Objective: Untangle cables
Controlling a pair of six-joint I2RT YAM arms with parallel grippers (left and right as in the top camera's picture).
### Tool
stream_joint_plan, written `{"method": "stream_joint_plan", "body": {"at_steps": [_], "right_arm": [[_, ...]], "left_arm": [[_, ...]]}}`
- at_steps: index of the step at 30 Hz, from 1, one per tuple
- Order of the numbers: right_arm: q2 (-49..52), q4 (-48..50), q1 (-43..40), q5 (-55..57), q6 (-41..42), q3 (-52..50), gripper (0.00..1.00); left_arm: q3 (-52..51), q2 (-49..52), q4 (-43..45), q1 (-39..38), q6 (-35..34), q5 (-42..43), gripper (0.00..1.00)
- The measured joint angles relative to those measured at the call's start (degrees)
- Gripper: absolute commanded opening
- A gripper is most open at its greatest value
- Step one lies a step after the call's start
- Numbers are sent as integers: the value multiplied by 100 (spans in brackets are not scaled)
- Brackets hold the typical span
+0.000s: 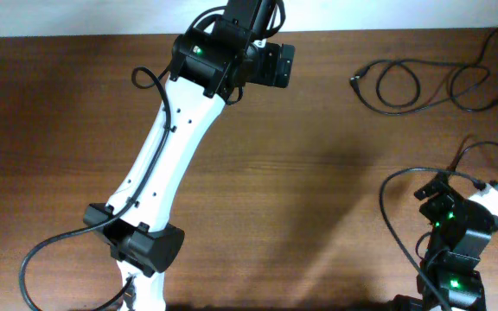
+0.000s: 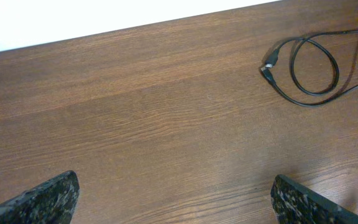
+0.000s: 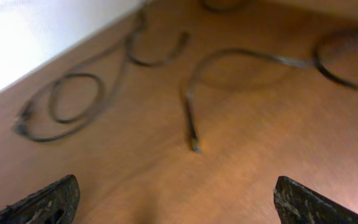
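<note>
A thin black cable lies in loose loops at the far right of the table, with a plug end on its left and a yellowish tip on its right. The left wrist view shows its plug and one loop at the upper right. In the blurred right wrist view the loops are at the left, and a second cable ends in a plug mid-frame. My left gripper is open and empty, left of the cables. My right gripper is open and empty, short of them.
The brown wooden table ends at a white wall along its far edge. Thicker black wires hang off the left arm and curve round the right arm.
</note>
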Motion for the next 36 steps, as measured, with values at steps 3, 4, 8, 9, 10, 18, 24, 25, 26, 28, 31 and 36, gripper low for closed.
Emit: {"method": "stream_joint_plan", "body": {"at_steps": [3,4,8,9,10,18,24,25,26,28,31,36], "right_arm": [[-2,22,-527,-164,402,-225,99],[-2,15,-640,-214,466,-280,99],[0,61,-748,-273,638,-470,99],[-2,83,-682,-229,671,-470,99],[-2,109,-608,-199,691,-470,99],[0,-227,295,210,750,-470,99],[0,-238,538,256,752,-470,99],[0,-238,538,264,752,-470,99],[0,-238,538,267,750,-470,99],[0,-240,538,267,754,-470,99],[0,-238,538,267,752,-470,99],[0,-240,538,267,752,-470,99]], "left_arm": [[0,0,-13,0,0,0,99],[0,0,-20,0,0,0,99],[0,0,-66,0,0,0,99],[0,0,-76,0,0,0,99],[0,0,-85,0,0,0,99],[0,0,-90,0,0,0,99],[0,0,-90,0,0,0,99],[0,0,-90,0,0,0,99],[0,0,-90,0,0,0,99],[0,0,-90,0,0,0,99],[0,0,-90,0,0,0,99],[0,0,-90,0,0,0,99]]}}
